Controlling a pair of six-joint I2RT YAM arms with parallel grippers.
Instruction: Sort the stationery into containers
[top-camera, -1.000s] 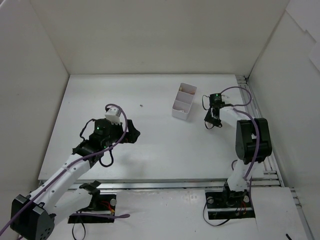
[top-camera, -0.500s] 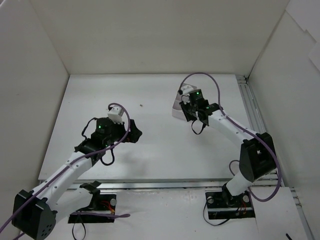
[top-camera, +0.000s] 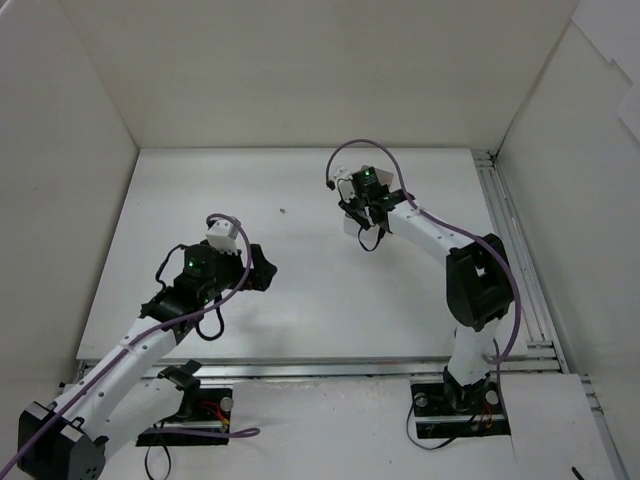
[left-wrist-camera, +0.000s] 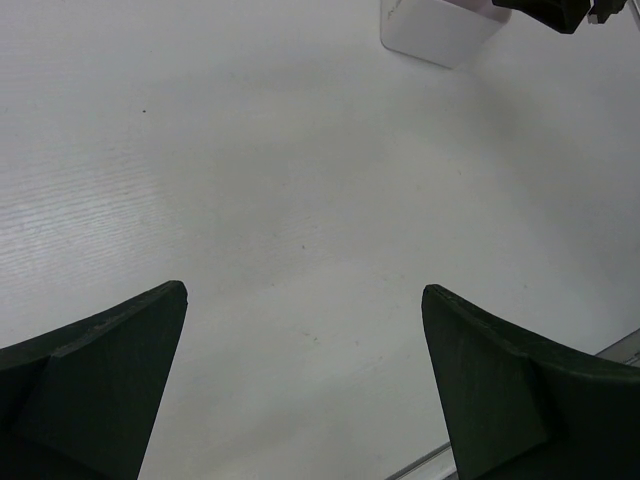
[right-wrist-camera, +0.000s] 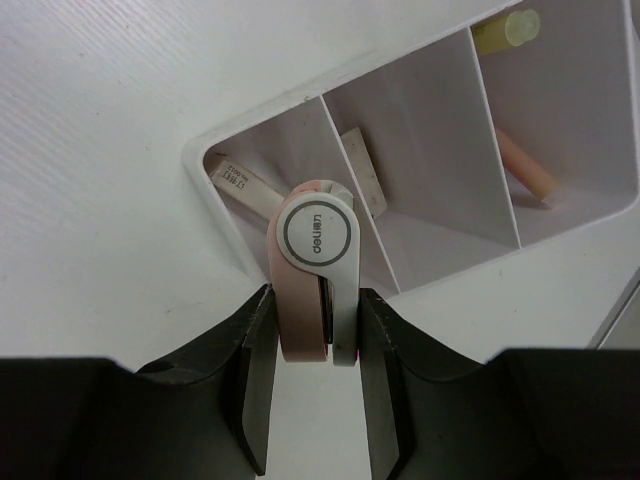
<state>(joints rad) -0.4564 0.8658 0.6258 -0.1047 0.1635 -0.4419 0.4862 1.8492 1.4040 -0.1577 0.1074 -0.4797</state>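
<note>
Between the right gripper's (right-wrist-camera: 315, 312) jaws sits a pink-and-white correction-tape dispenser (right-wrist-camera: 315, 250), and it's a firm pinch, jaws narrowed onto its flat sides, round face turned up to the wrist camera. Just past the fingertips lies the white box (right-wrist-camera: 420, 120), and the dispenser's front end hangs over the end compartment, beside the divider. Beyond the jaws on the left side, that end compartment holds a thin white strip with print on it. Off to the right, the far compartment has an orange pen (right-wrist-camera: 525, 165) and a yellow-green pen (right-wrist-camera: 505, 30). Over to the left gripper (left-wrist-camera: 303, 300): jaws spread wide, nothing between them, bare table (left-wrist-camera: 300, 180) ahead, with the white box and the right gripper at the view's top edge.
</note>
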